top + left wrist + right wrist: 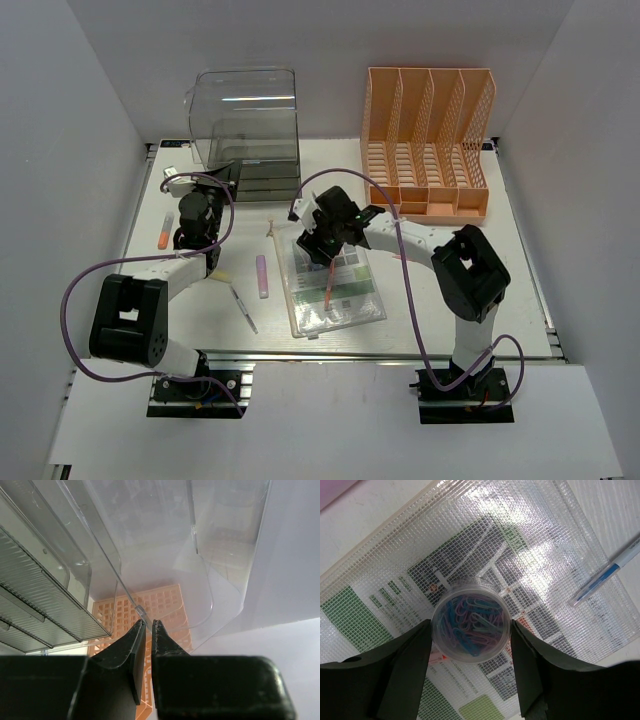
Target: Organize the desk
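The desk (pixel 450 290) is a white tabletop. My right gripper (pixel 326 238) is over a clear mesh pouch (pixel 335 290) in the middle of the desk. In the right wrist view it (pixel 471 640) is shut on a clear round tub of coloured paper clips (pixel 471 624), with one finger touching each side. My left gripper (pixel 200 205) is by the front of the clear drawer box (pixel 245 120). In the left wrist view its fingers (pixel 148 626) are shut with a thin gap. A clear plastic edge (pixel 141 611) meets the tips, and I cannot tell whether it is pinched.
An orange file rack (pixel 428 140) stands at the back right. An orange marker (pixel 162 232), a purple marker (pixel 262 276) and a pen (pixel 243 308) lie left of the pouch. A red pen (pixel 329 287) lies on the pouch. A blue pen (pixel 605 576) shows beside it.
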